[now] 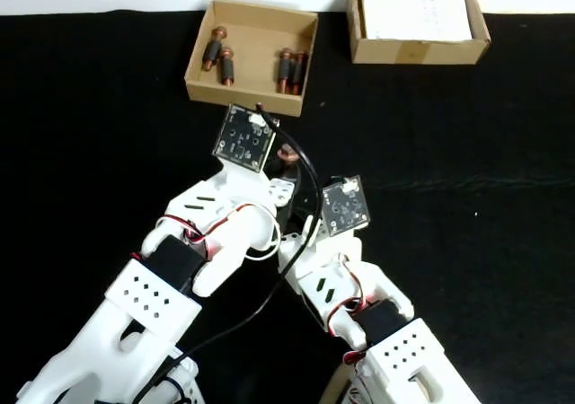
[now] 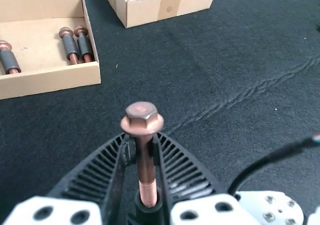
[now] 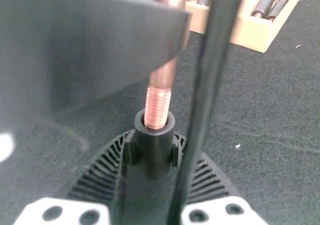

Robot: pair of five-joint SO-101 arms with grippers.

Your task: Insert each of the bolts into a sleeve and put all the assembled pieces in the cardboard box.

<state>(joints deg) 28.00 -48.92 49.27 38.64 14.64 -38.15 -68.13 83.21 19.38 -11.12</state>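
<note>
Bolt (image 2: 144, 155) — coppery, hex-headed, threaded — seemingly sits in smooth black sleeve (image 3: 153, 145).

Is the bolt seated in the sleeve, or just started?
Just started: the bolt has only its threaded tip inside the sleeve; most of its shank shows above. Left gripper holds the bolt, right gripper the sleeve.

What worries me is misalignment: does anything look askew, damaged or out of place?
Nothing stands out. The bolt in the left gripper has its threaded tip in the mouth of the sleeve held by the right gripper, roughly in line.
</note>
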